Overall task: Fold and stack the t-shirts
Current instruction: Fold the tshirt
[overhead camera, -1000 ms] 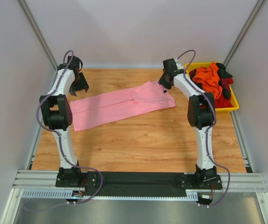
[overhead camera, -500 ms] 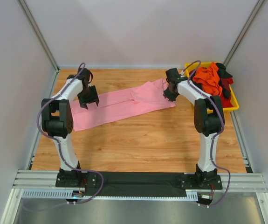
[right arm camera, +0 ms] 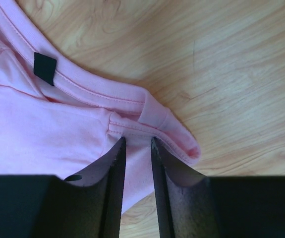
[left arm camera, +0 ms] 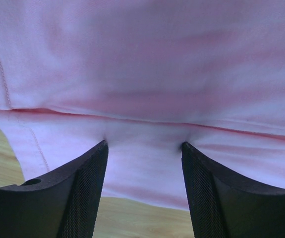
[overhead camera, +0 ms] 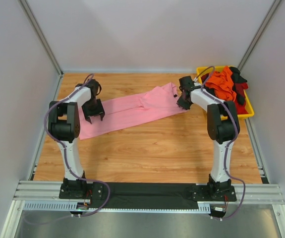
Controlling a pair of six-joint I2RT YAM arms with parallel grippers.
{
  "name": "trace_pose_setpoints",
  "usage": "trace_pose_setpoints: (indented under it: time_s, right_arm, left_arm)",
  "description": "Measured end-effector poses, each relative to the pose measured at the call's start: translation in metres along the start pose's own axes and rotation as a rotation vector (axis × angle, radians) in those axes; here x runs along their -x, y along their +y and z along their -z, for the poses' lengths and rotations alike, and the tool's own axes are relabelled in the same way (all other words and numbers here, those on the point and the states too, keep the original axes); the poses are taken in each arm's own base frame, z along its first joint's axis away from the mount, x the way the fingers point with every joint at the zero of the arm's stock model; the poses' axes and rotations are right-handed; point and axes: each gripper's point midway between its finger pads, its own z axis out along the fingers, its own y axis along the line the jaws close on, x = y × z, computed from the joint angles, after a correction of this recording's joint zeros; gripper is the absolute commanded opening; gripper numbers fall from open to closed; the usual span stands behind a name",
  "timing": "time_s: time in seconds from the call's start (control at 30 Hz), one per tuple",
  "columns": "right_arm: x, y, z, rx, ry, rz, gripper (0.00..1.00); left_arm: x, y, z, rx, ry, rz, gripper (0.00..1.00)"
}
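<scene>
Wide apart stand the jaws of the left gripper [left arm camera: 144,146], both tips pressed down into the pink t-shirt [left arm camera: 147,74] with a bare span of cloth between them; nothing is pinched. At the right gripper [right arm camera: 137,141] the jaws are drawn in to a narrow slit, and a stitched seam of the same shirt runs into that slit, so they appear closed on the cloth beside the neckline.

Just inside the collar sits one small black tag [right arm camera: 44,68] (no lettering can be read on it). No other label or writing shows.

One pink t-shirt [overhead camera: 132,109] lies spread in a long strip across the far half of the wooden table [overhead camera: 157,148], its collar end toward the right. From above, the left gripper [overhead camera: 93,111] is down on the strip's left part and the right gripper [overhead camera: 184,99] on the collar end, well apart from each other.

One yellow bin [overhead camera: 249,113] stands at the far right corner, just beside the right arm's wrist. It holds a heap of orange cloth [overhead camera: 221,82], red cloth [overhead camera: 237,105] and black cloth [overhead camera: 239,77], too tangled to count as separate shirts.
</scene>
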Motion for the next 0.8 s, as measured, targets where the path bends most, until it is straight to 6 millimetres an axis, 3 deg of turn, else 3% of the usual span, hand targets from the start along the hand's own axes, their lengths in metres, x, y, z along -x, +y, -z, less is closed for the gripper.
trace_pose_setpoints:
  time_s: [0.17,0.33,0.43,0.5,0.63,0.7,0.8]
  right_arm:
    - [0.01,0.006,-0.003,0.008,-0.014,0.071,0.3]
    - [0.034,0.03,-0.007,0.053,-0.027,0.125,0.32]
    - [0.042,0.046,0.001,0.111,-0.024,0.131,0.35]
    - [0.042,0.05,0.011,0.139,-0.012,0.135,0.36]
    - [0.029,0.049,0.043,0.203,0.037,0.158,0.38]
    - [0.021,0.047,0.066,0.253,0.057,0.166,0.39]
    - [0.007,0.039,0.103,0.323,0.075,0.17,0.44]
  left_arm:
    - [-0.002,-0.002,0.02,-0.039,-0.013,0.004,0.68]
    - [0.008,-0.021,0.083,-0.235,-0.135,-0.031,0.66]
    - [-0.004,-0.034,0.11,-0.37,-0.189,-0.095,0.65]
    - [-0.02,-0.039,0.108,-0.398,-0.171,-0.149,0.63]
    - [-0.045,-0.042,0.077,-0.346,-0.09,-0.276,0.53]
    - [-0.045,-0.04,0.064,-0.304,-0.071,-0.325,0.49]
    - [-0.029,-0.039,0.05,-0.254,-0.074,-0.379,0.33]
